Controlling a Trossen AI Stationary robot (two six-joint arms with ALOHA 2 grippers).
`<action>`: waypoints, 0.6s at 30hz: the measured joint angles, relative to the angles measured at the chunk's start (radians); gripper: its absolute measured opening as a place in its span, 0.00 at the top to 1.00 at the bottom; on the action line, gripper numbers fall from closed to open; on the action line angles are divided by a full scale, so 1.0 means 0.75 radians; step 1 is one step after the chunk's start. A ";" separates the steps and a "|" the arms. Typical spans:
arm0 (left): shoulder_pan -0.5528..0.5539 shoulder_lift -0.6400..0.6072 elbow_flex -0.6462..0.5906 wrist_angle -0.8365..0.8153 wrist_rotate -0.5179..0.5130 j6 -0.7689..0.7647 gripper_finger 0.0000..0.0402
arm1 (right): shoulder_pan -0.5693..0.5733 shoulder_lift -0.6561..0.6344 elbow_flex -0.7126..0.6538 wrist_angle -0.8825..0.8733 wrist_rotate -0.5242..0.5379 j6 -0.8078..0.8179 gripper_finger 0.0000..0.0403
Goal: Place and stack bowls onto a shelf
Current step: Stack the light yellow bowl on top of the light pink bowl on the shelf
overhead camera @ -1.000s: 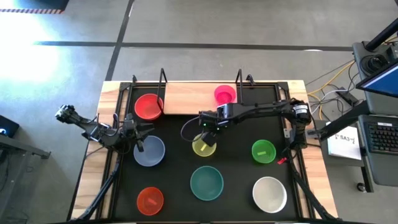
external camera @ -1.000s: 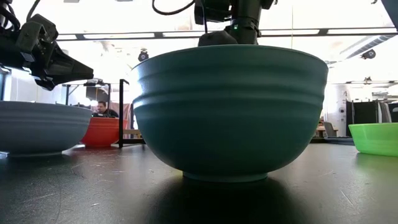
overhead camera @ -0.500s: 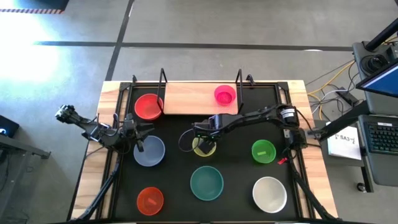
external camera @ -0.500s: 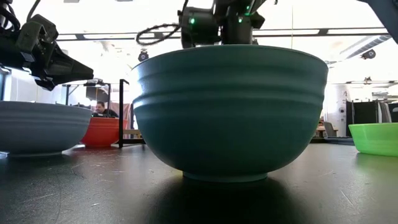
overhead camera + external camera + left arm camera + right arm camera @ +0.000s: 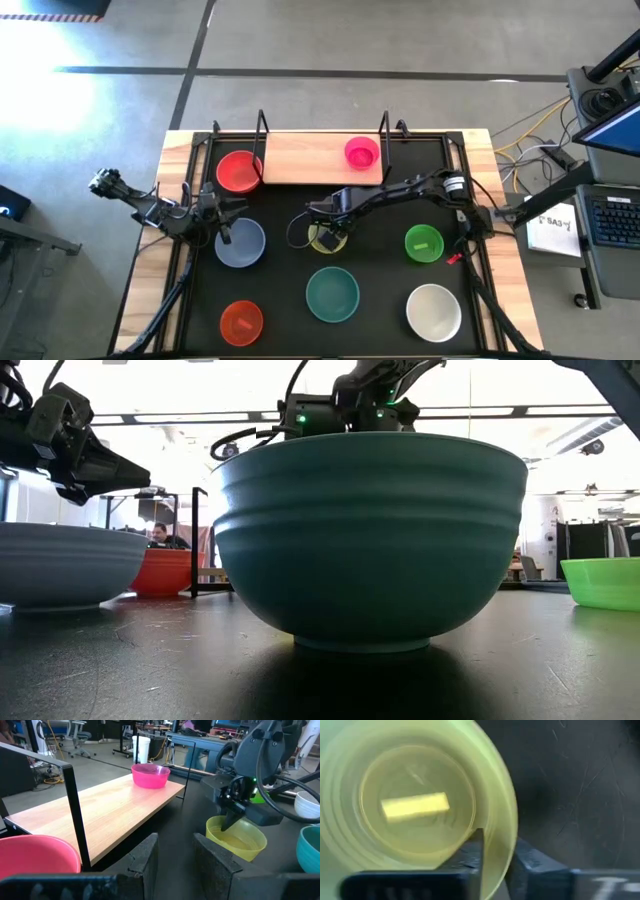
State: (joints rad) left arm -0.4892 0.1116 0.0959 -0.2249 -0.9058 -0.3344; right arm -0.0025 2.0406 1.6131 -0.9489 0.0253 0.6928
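My right gripper (image 5: 334,226) is down at the yellow bowl (image 5: 323,238), which stands mid-mat, and is shut on its rim. The light wooden shelf (image 5: 310,160) runs along the far edge and carries a magenta bowl (image 5: 361,152). A red bowl (image 5: 238,171) stands by the shelf's left end. My left gripper (image 5: 222,224) hangs open above the far rim of the pale blue-grey bowl (image 5: 241,245), with nothing between its fingers (image 5: 145,860). My right gripper has the yellow bowl's rim on its far side (image 5: 498,851), one finger (image 5: 474,854) inside the bowl and the other outside. The fingers come from above, pointing down. The bowl stands upright with its base on the black mat.
On the black mat (image 5: 380,205) stand a green bowl (image 5: 423,243), a teal bowl (image 5: 332,293), a white bowl (image 5: 433,310) and an orange-red bowl (image 5: 241,321). Black wire uprights (image 5: 263,128) rise at the shelf's ends. A person (image 5: 163,536) sits beyond the table.
My right gripper has come down onto the yellow bowl, its arm sinking lower over the mat and its wrist shifting a little toward the table's left edge. The bowl has stayed where it stood.
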 joint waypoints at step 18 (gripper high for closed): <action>0.000 0.000 0.000 0.000 0.000 0.000 0.74 | -0.140 -0.298 0.022 0.017 0.002 -0.267 0.98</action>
State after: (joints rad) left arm -0.4892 0.1116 0.0959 -0.2249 -0.9058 -0.3347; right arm -0.1076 1.8169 1.6299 -0.9362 0.0265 0.4928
